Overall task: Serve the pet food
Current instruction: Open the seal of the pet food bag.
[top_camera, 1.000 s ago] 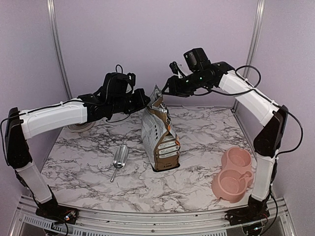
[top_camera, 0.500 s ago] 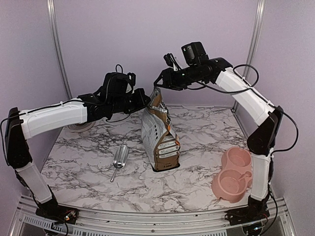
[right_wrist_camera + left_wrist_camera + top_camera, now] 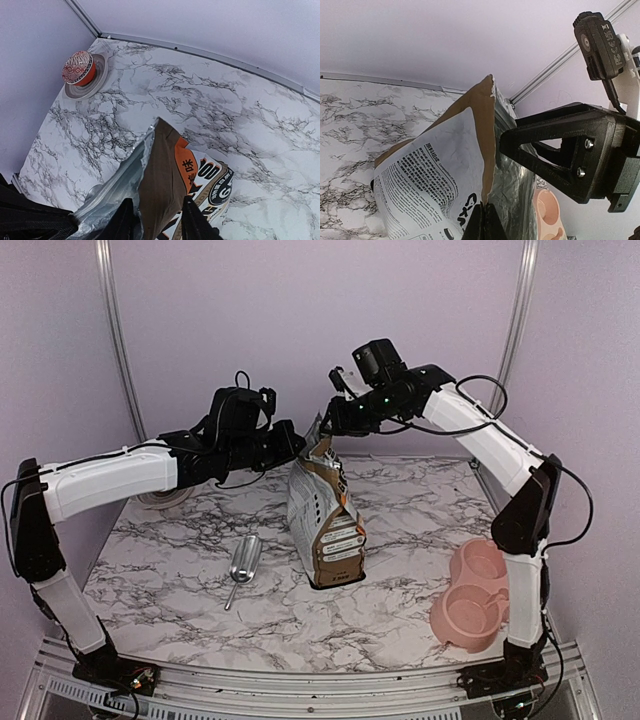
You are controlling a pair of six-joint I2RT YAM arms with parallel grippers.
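Moved since a second ago: white-and-black right arm, swung leftward and lowered, bringing the right fingers to the top of the brown-and-black paper pet food bag; left arm, bag, scoop and bowl keep their places

1. Brown-and-black paper pet food bag: upright near the middle of the white marble-patterned surface; white printed panel on one side, orange patch with black characters on the other; top torn open, silver lining showing. Kibble itself not visible from any view

2. Left fingers: pressed fully together, clamped on the bag's upper edge at its left side

3. Right fingers: one on each side of the brown top flap, close against it; whether they actually pinch the flap cannot be told

4. Silver metal scoop: lying flat on the surface to the left of the bag, apart from it, handle pointing toward the near edge

5. Pink plastic double bowl: near right part of the surface, just beside the right arm's lower link

6. Reddish round tub with a patterned top: seated on a small grey round dish, far left corner of the surface, well apart from the bag
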